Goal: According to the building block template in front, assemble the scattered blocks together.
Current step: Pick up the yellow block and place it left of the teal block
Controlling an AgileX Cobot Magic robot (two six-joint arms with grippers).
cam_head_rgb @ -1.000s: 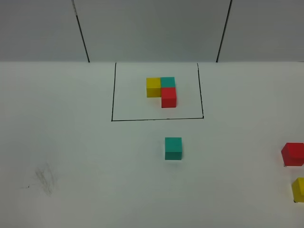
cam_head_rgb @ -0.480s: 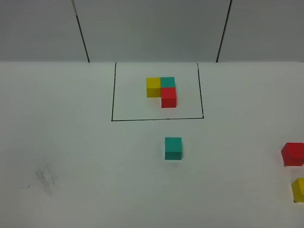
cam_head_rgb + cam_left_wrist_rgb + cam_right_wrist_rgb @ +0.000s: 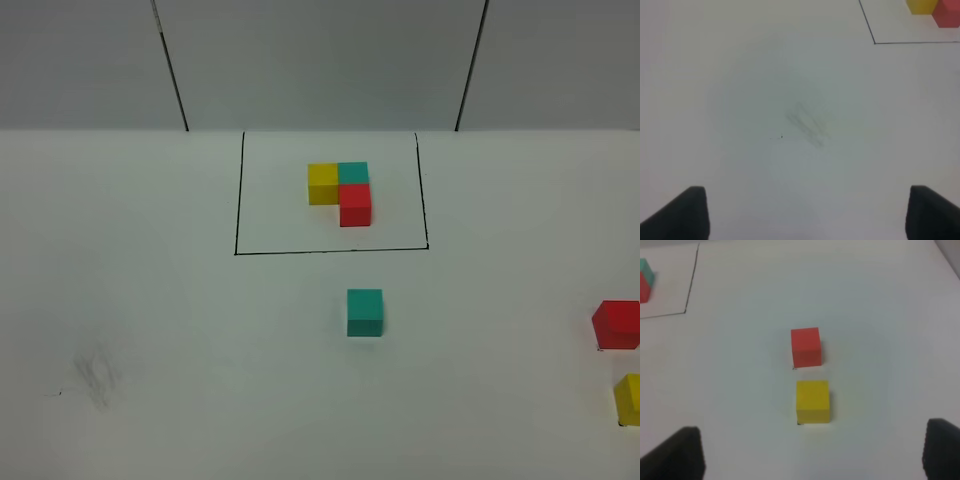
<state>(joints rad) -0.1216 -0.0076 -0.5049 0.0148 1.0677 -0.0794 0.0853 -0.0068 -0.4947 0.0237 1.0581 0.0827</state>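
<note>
The template [image 3: 340, 193], an L of yellow, teal & red cubes joined, sits around the middle of the black drawn frame [image 3: 330, 251], apart from its lines. The teal cube [image 3: 365, 311] stands alone just on the near side of the frame's near line, approx. in line w/ the template, white table [image 3: 180, 330] showing all round it. The red cube [image 3: 616, 324] & yellow cube [image 3: 629, 398] are well off to the right, at the very edge of the high view, yellow partly cut off. They sit near each other w/ a narrow gap, not touching, yellow nearer the robot. On the L side a faint grey smudge [image 3: 97, 375] marks the table. Left gripper [image 3: 805, 212]: jaws wide, bare tabletop btwn them, smudge just ahead. Right gripper [image 3: 810, 452]: jaws wide too, the red & yellow cubes ahead of it, neither touched.
</note>
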